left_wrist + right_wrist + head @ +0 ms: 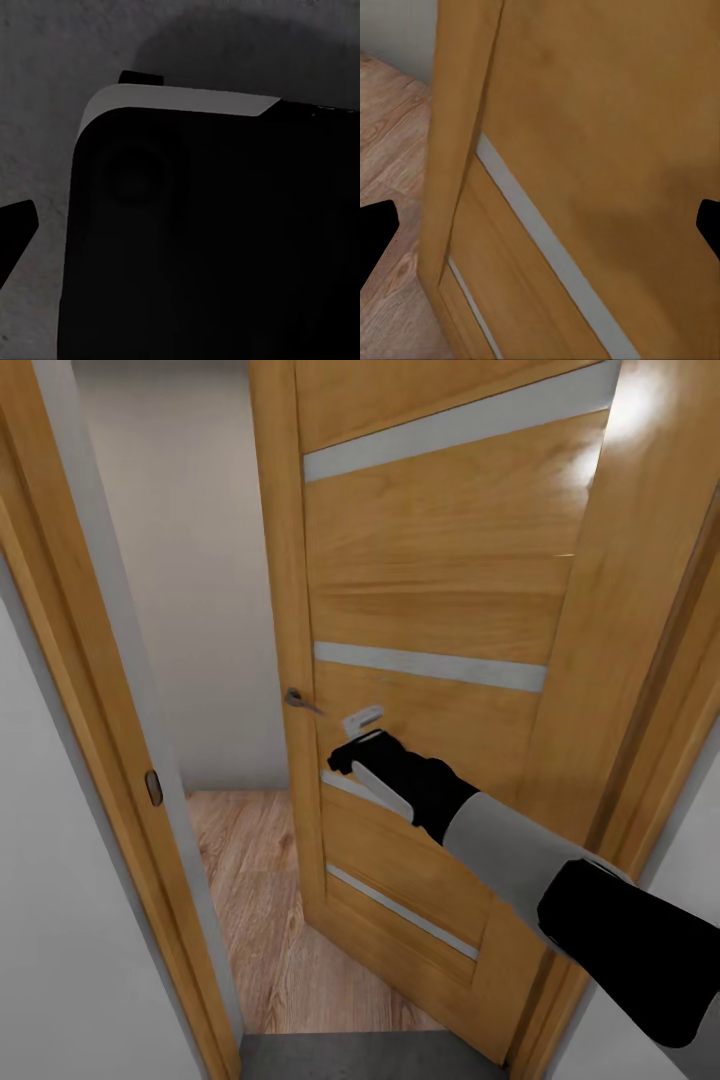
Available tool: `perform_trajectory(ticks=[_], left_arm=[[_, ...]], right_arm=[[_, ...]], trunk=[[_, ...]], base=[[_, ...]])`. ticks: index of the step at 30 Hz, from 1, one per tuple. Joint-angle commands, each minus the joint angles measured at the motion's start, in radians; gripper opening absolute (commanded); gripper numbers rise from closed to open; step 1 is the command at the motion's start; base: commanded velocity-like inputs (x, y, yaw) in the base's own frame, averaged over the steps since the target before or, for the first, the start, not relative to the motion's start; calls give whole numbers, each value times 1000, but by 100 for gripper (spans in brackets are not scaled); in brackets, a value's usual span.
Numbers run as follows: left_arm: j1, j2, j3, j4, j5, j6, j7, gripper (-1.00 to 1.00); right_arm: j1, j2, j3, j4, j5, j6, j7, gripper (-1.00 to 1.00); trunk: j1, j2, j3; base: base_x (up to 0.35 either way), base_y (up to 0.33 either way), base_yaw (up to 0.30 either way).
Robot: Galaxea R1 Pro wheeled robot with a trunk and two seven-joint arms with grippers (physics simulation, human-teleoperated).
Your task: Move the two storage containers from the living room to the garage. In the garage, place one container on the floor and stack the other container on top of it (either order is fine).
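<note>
Right arm's dark elbow and grey forearm run up from the head view's lower corner to the right gripper (pixel 352 745), held in front of the wooden door (pixel 440 610) just below its handle (pixel 300 701), prob. to swing it wider. Its fingers (pixel 376 236) sit wide apart w/ nothing between. Door's ajar; wood plank floor (pixel 250 880) shows thru the gap, grey concrete (pixel 350 1058) at the threshold. Containers aren't visible. Left gripper: dark housing blocks it, can't tell its state.

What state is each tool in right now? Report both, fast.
Left tool: cannot be told; one dark fingertip shows over grey floor.
Right tool: open, holding nothing, fingers spread in front of the wooden door.
</note>
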Motion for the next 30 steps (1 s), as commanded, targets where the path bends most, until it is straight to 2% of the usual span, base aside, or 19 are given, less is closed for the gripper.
perform_trajectory(ticks=[1, 8, 11, 17, 23, 26, 30], left_arm=[[0, 0, 0, 0, 8, -3, 0, 100], [0, -1, 0, 0, 7, -1, -1, 100], [0, 0, -1, 1, 7, -1, -3, 100], [0, 0, -1, 2, 6, -1, -2, 100], [0, -1, 0, 2, 6, -1, -1, 100], [0, -1, 0, 2, 6, -1, -1, 100], [0, -1, 0, 2, 6, -1, -1, 100]], right_arm=[[-1, 0, 10, -6, -10, 1, -4, 100], [-1, 0, 22, -46, -12, 1, 35, 100], [-1, 0, 23, -77, -12, 1, 37, 100], [-1, 0, 23, -77, -12, 1, 37, 100], [-1, 0, 26, -76, -9, 9, 28, 100], [-1, 0, 35, -57, -4, 11, -23, 100], [-1, 0, 74, 6, -4, 10, -140, 100]], trunk=[[0, -1, -1], [0, -1, -1], [0, -1, -1], [0, -1, -1], [0, -1, -1], [0, -1, -1], [0, -1, -1]], base=[[0, 0, 0], [35, 0, 0], [248, 0, 0], [268, 0, 0], [49, 0, 0], [4, 0, 0], [1, 0, 0]])
